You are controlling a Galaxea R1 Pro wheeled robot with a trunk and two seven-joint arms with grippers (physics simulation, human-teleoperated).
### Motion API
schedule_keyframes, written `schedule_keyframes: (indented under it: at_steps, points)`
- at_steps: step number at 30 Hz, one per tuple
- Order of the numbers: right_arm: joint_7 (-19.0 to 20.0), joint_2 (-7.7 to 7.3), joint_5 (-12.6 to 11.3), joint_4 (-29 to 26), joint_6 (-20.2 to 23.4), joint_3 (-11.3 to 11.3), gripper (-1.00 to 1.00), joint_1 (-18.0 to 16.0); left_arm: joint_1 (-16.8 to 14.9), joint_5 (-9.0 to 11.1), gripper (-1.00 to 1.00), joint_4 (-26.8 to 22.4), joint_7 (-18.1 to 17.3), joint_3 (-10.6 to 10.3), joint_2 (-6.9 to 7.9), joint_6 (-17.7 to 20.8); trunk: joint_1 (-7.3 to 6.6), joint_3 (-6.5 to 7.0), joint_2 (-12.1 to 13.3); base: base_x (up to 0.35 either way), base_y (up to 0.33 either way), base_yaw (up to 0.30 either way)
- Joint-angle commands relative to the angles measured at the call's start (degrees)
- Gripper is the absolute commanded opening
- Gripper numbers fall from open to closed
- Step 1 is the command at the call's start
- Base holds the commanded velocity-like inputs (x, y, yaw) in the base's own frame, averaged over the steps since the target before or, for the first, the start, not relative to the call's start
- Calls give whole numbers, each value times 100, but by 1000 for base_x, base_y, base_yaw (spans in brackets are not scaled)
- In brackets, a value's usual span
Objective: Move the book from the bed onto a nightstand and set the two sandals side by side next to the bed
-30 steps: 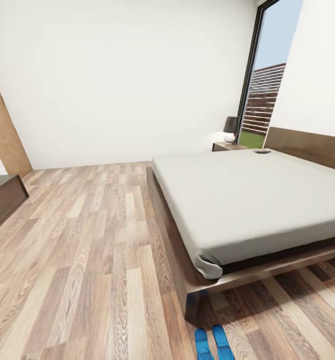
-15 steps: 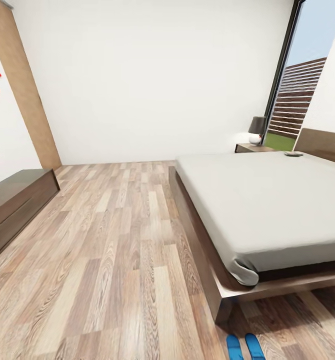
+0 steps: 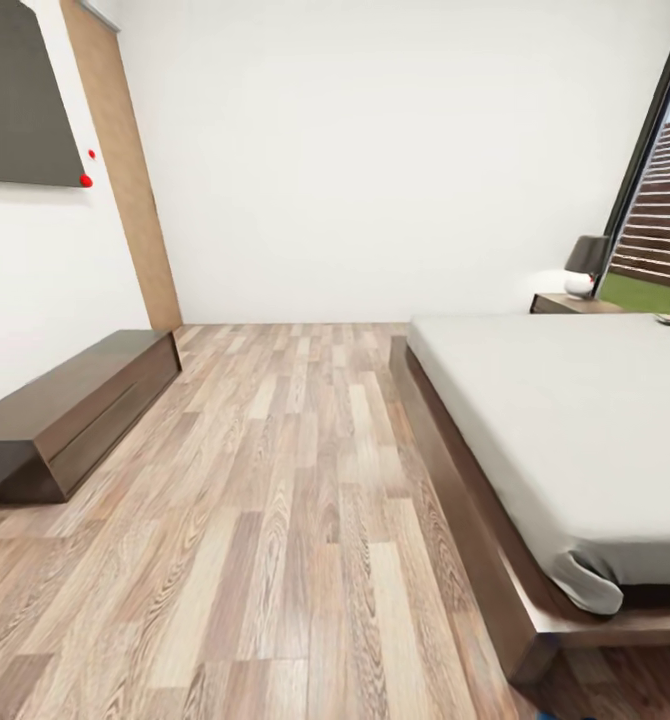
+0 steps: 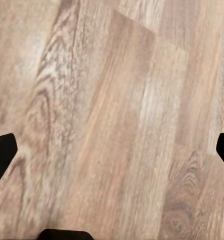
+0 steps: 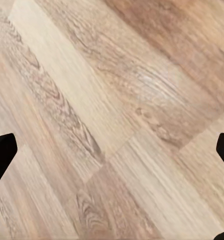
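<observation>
Two spread-wide grippers, left (image 4: 112, 150) and right (image 5: 112, 150), over floor (image 3: 275, 520) beside bed (image 3: 575, 440) edge.

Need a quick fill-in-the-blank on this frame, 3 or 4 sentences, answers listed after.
1. The lamp stands on the ___ beside the bed.
2. The low dark wooden bench sits against the wall under a dark panel with two ___ dots on its edge.
3. Both wrist views look down on bare ___ floor.
4. The left gripper has its fingertips at opposite edges of its wrist view, so it is ___.

Missing words: nightstand; red; wood-plank; open
</observation>
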Motion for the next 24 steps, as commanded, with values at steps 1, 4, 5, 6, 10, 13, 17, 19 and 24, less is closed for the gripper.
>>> schedule_keyframes:
  at_steps: [1, 4, 5, 6, 10, 13, 17, 19, 24]
  points:
    - [36, 4, -20, 27, -42, 40, 100, -9, -3, 28, 100, 5, -8, -48, 0, -34, 1, -5, -2, 193, 293, 246]
    - [38, 17, -18, 27, -40, 41, 100, -10, -3, 28, 100, 5, 1, -48, -2, -34, 1, -5, -2, 226, 268, 202]
    - [40, 25, -15, 27, -38, 41, 100, -10, -3, 28, 100, 5, 46, -48, -5, -34, 1, -5, -2, 266, 225, 109]
    - [41, 27, -13, 27, -37, 41, 100, -10, -3, 28, 100, 5, 83, -48, -5, -34, 1, -5, -2, 277, 209, 87]
    - [43, 50, -4, 27, -34, 41, 100, -12, -3, 26, 100, 5, 327, -53, -14, -33, 1, -5, -2, 303, 164, 47]
    - [44, 59, 2, 27, -34, 41, 100, -11, -3, 27, 100, 5, 436, -55, -16, -33, 1, -5, -2, 330, 84, 15]
    - [44, 63, 3, 22, -29, 44, 100, -12, -3, 23, 100, 5, 486, -56, -17, -33, 1, -5, -2, 338, 36, 6]
    - [45, 64, 2, 21, -27, 48, 100, -11, -3, 22, 100, 4, 495, -56, -17, -33, 1, -5, -2, 341, 16, 3]
    - [45, 65, 2, 19, -25, 57, 100, -9, -3, 20, 100, -1, 513, -57, -18, -33, 1, -5, -2, 343, 7, 1]
